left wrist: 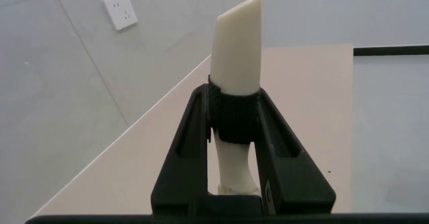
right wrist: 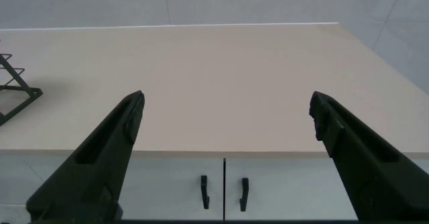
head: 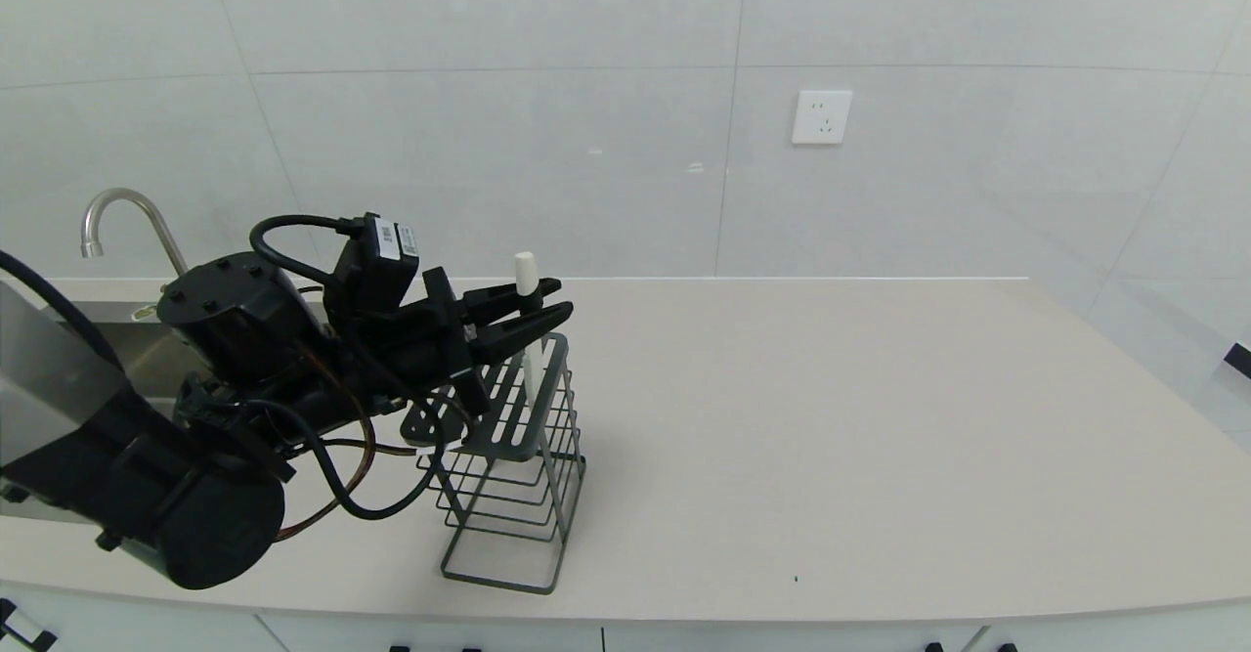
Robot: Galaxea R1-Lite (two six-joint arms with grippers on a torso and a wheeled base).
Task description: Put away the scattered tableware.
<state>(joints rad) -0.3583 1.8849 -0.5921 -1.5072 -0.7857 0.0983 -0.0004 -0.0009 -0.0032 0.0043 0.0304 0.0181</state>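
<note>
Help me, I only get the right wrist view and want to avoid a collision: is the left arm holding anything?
Observer: Yes. The left gripper is shut on a white utensil, held upright.
Operator: Where is that relative to the rack?
Observer: Right above the wire rack. The utensil's lower part seems to reach down into the rack's top slots.
Operator: Anything else near that arm?
Observer: A sink with a curved faucet sits to the left of the rack, partly hidden by the arm.
</note>
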